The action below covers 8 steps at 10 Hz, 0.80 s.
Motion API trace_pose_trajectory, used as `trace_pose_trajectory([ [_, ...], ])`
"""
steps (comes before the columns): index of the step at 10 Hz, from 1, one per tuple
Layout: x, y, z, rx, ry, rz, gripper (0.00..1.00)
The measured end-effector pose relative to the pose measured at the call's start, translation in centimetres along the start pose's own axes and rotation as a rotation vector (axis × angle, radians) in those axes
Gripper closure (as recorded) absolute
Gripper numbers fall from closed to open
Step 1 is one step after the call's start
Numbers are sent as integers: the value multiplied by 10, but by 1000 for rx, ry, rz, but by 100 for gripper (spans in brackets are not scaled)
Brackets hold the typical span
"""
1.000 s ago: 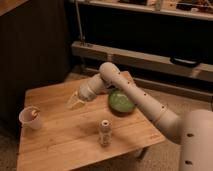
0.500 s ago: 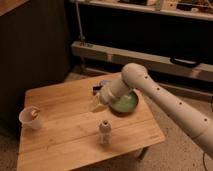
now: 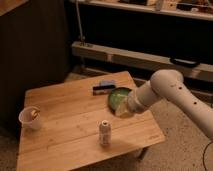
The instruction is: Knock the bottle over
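Note:
The bottle (image 3: 104,133) is small and pale whitish-grey with a narrow neck. It stands upright near the front middle of the wooden table (image 3: 65,105). My gripper (image 3: 120,111) hangs at the end of the white arm (image 3: 165,89), just over the near edge of the green bowl (image 3: 118,95). It is a short way to the right of and behind the bottle, apart from it.
A white cup (image 3: 30,118) with something inside stands at the table's left edge. A dark and blue object (image 3: 104,87) lies behind the green bowl. A dark shelf unit and a grey rail (image 3: 130,56) run behind the table.
My arm has swung right and back toward the near side. The gripper has moved from the table's left-centre to the green bowl's near edge. The bottle has stayed upright.

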Motion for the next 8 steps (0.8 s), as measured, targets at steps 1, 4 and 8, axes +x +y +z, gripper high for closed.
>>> trace_pose_trajectory([
  [1,-18,-4,-2,4,-21,11,97],
  [4,-42,-15,22,36,-39,30,97],
  [8,2,-10,75,80,-17,0,97],
])
